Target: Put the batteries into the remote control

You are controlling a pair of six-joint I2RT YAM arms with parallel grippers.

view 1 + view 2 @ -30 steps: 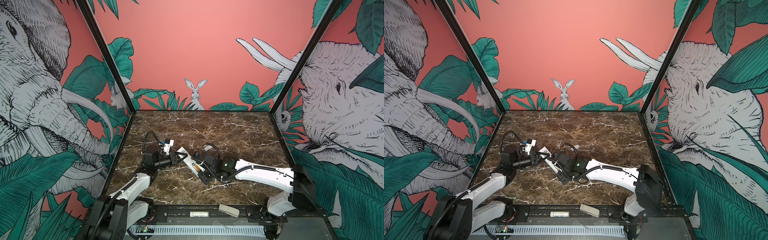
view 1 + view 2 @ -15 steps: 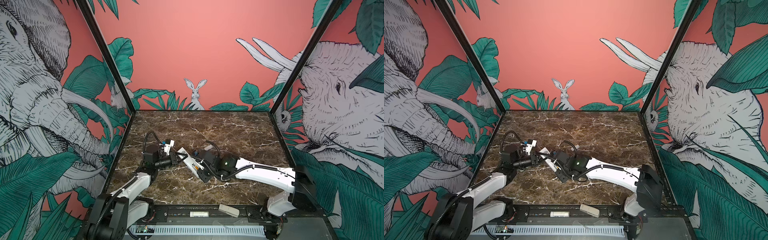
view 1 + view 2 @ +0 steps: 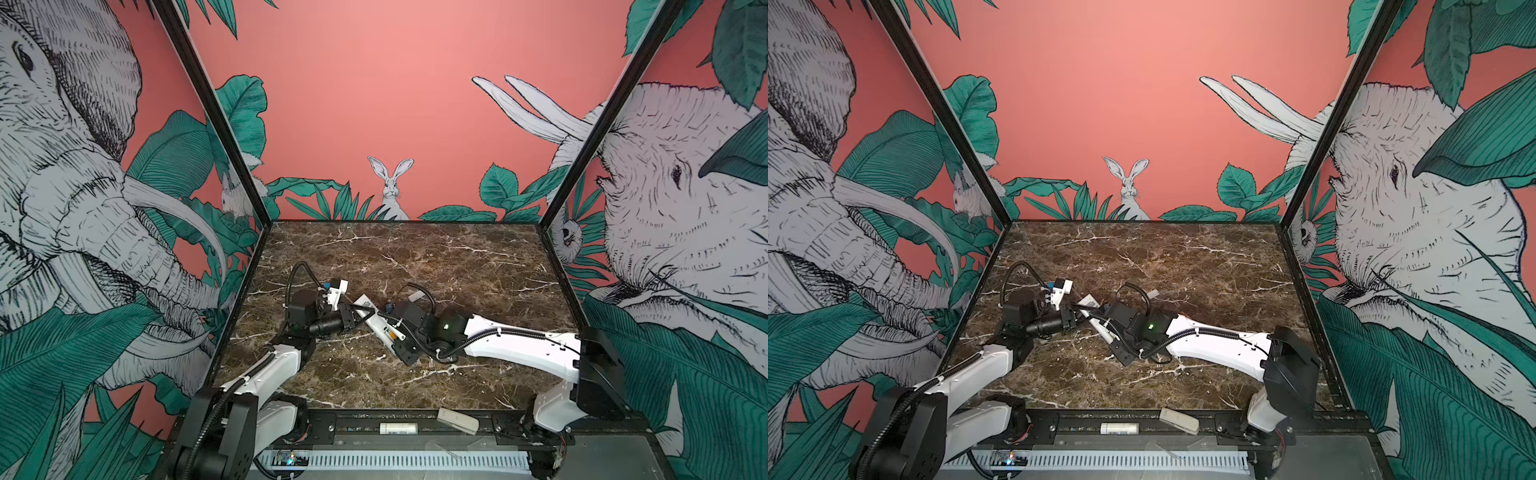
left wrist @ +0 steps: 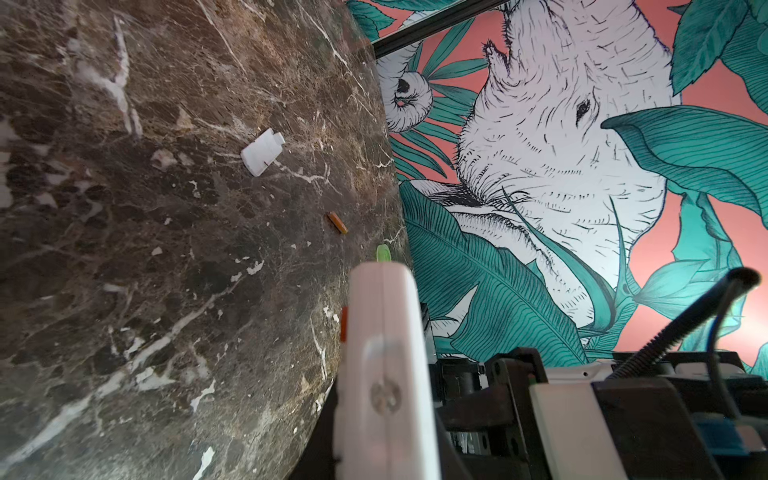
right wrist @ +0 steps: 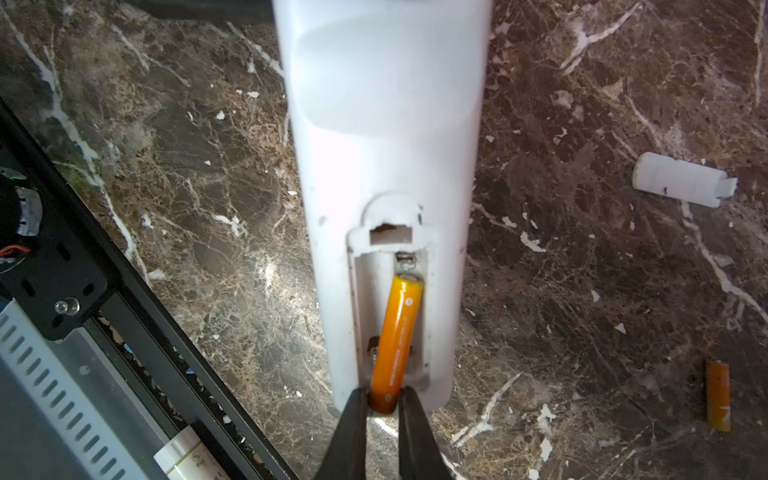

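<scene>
Two grips, left end effector (image 3: 360, 311) clamping remote control (image 5: 386, 124); right end effector (image 5: 384, 397) pinching battery (image 5: 397, 332)

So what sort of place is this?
Probably a robot test booth: jungle-mural walls enclose a marble-look tabletop, where the left arm and right arm handle a remote control and battery.

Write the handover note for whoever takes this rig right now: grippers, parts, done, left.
Left gripper: shut on the slim white rectangular remote control, battery compartment open.
Right gripper: fingers clamp one thin orange cylindrical battery, lying slanted in the compartment, not seated.
Second orange battery and the small white plastic cover lie apart on the brown marble table.
Done: cover off, first battery partly in. Left: seat it, load the second.
</scene>
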